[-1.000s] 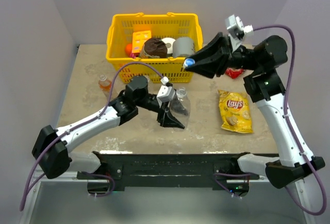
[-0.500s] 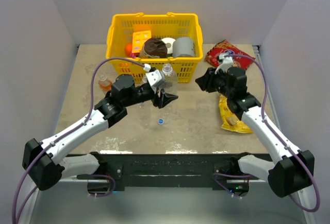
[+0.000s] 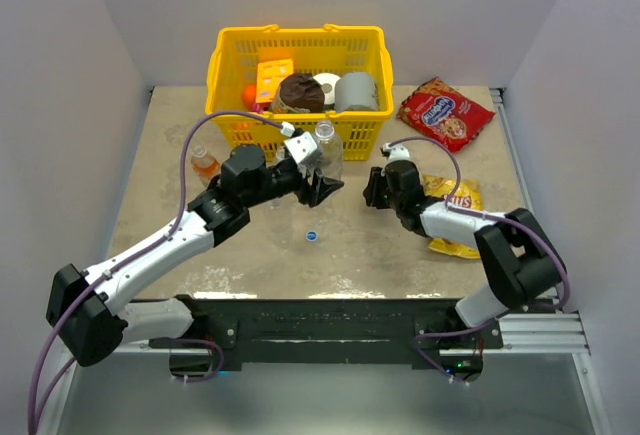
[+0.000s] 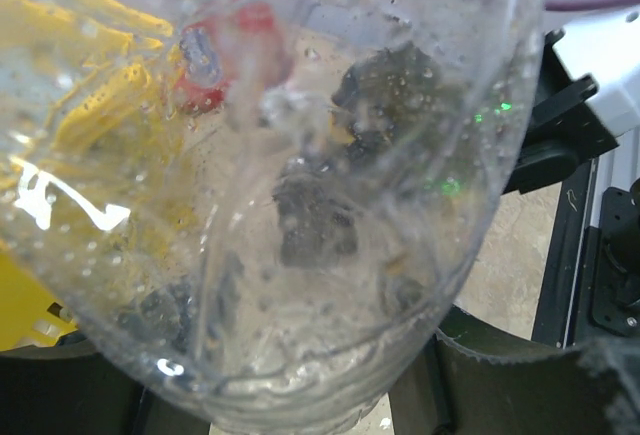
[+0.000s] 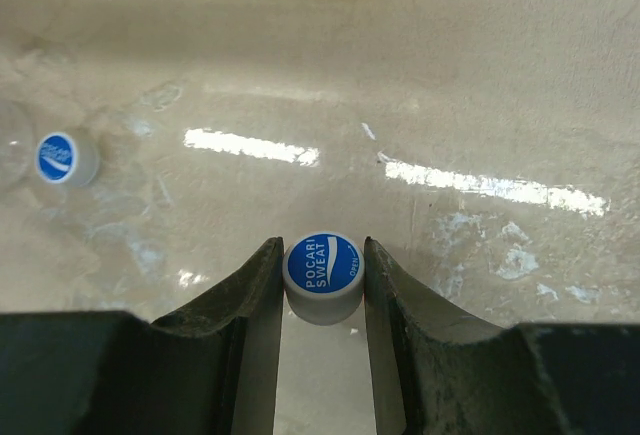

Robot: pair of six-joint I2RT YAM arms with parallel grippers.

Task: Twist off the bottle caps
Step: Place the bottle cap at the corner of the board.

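Observation:
My left gripper (image 3: pixel 322 188) is shut on a clear bottle (image 3: pixel 327 155), held upright just in front of the basket, its neck uncapped. In the left wrist view the bottle (image 4: pixel 300 205) fills the frame, with the dark fingers (image 4: pixel 490 380) at its base. My right gripper (image 3: pixel 371 193) is low over the table and shut on a bottle cap (image 5: pixel 323 273), whitish with a blue face. A second loose cap (image 3: pixel 312 236) lies on the table between the arms; the right wrist view shows this cap (image 5: pixel 66 158) at far left. A bottle of orange drink (image 3: pixel 204 163) stands at the left.
A yellow basket (image 3: pixel 225 85) holding a grey can, rolls and other items stands at the back. A red snack bag (image 3: pixel 440 115) lies at back right. A yellow chips bag (image 3: pixel 460 240) lies partly under my right arm.
My right arm has swung down from high beside the basket to low over the table, cap still in its jaws. My left arm carried the bottle back toward the basket, uncovering a cap on the table.

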